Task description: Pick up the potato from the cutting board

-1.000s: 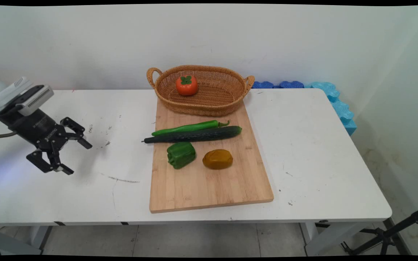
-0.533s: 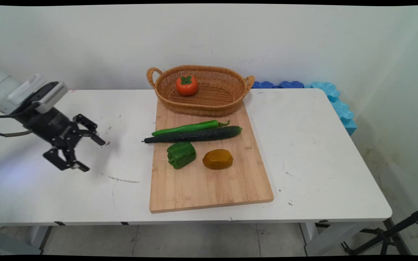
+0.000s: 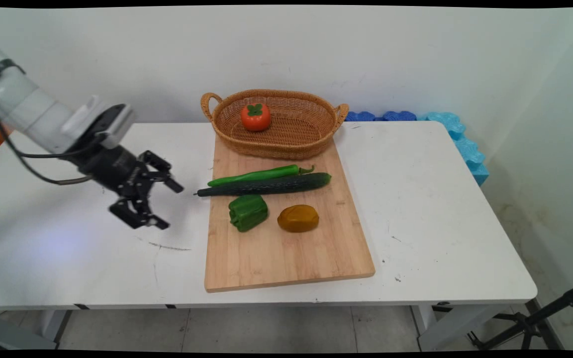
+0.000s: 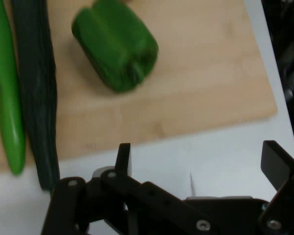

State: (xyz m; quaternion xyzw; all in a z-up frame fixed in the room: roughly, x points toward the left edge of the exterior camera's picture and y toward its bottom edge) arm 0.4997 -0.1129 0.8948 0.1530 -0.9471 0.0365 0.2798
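Up close, the hand view shows only the near things: the green bell pepper, the dark cucumber and the long green chili on the wooden board, with bare white table under the fingers. From the main view you see much more: the wicker basket at the board's far end with an orange persimmon inside, and a brown potato beside the pepper. The gripper hangs over the table, left of the board, with its jaws spread wide and nothing in them. A second ago it was far off by the table's left edge; now it has come much closer to the cucumber's tip. Blue foam blocks sit by the wall on the right.
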